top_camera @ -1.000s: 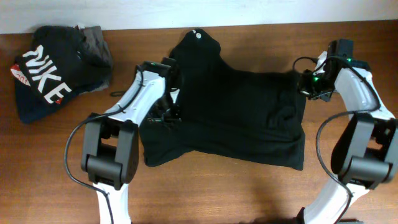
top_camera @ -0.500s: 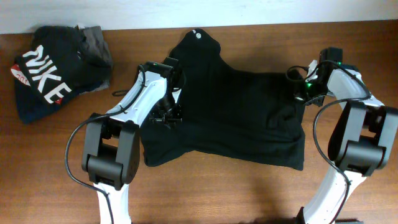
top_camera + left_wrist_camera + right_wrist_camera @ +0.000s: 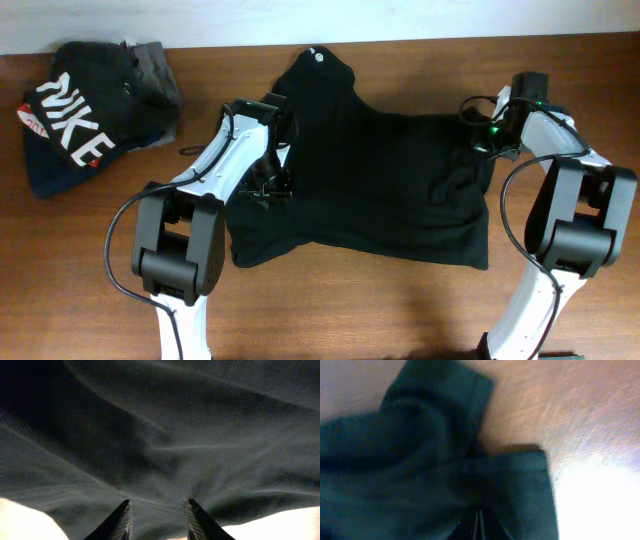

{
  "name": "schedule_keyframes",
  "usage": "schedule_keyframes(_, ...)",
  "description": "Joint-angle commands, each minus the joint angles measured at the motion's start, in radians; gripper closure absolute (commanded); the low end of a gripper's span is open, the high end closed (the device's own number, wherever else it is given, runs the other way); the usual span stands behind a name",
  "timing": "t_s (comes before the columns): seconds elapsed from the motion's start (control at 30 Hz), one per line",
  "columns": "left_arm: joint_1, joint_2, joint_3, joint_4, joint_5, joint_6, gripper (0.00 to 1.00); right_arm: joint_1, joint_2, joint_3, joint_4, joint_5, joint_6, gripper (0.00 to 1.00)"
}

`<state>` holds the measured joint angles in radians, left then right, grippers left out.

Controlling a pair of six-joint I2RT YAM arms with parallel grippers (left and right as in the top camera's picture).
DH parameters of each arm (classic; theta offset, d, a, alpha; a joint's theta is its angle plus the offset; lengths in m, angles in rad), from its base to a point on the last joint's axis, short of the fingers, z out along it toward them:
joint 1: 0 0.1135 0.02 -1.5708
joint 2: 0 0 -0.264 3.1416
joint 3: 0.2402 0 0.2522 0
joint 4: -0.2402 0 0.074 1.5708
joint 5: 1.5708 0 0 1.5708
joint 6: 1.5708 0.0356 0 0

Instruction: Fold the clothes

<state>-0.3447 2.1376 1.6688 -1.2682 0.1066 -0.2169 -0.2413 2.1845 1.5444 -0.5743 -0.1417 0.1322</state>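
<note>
The clothes [image 3: 380,180], a plain black T-shirt, lie spread and wrinkled on the wooden table [image 3: 400,310], with a small white round mark [image 3: 317,56] at the collar end. My left gripper [image 3: 268,185] rests over the shirt's left edge. In the left wrist view it [image 3: 157,502] is open, the dark cloth [image 3: 165,440] lying under and between its fingertips. At the shirt's upper right corner my right gripper [image 3: 487,140] is shut on the fabric. The right wrist view shows its fingers [image 3: 477,512] pressed together amid the folds of cloth [image 3: 420,460].
A dark garment with white NIKE lettering [image 3: 70,120] lies heaped at the back left, with a grey folded garment [image 3: 155,60] behind it. Bare wood shows along the front edge and between the pile and the shirt.
My left gripper has opened over the shirt's left edge. The right gripper has shifted a little left at the upper right corner, and the wrinkles there have moved.
</note>
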Motion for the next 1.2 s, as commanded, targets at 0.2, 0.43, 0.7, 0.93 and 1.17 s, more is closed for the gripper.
schedule_keyframes(0.2,0.004,-0.037,0.013,-0.031,-0.025,-0.002,0.47,-0.068,0.067,-0.005,0.109,0.196,-0.001,0.96)
schedule_keyframes(0.43,0.004,-0.037,0.013,-0.022,-0.025,-0.002,0.41,-0.143,0.066,0.104,-0.032,0.196,-0.002,0.95)
schedule_keyframes(0.7,0.004,-0.037,0.013,-0.016,-0.02,0.01,0.41,-0.14,0.056,0.578,-0.467,0.175,0.018,0.2)
schedule_keyframes(0.93,-0.005,-0.037,0.013,0.01,-0.017,0.012,0.27,-0.138,0.051,1.009,-0.917,-0.042,0.033,0.01)
schedule_keyframes(1.17,-0.013,-0.019,0.013,0.185,0.039,0.058,0.99,-0.083,0.049,1.074,-1.125,-0.206,-0.025,0.19)
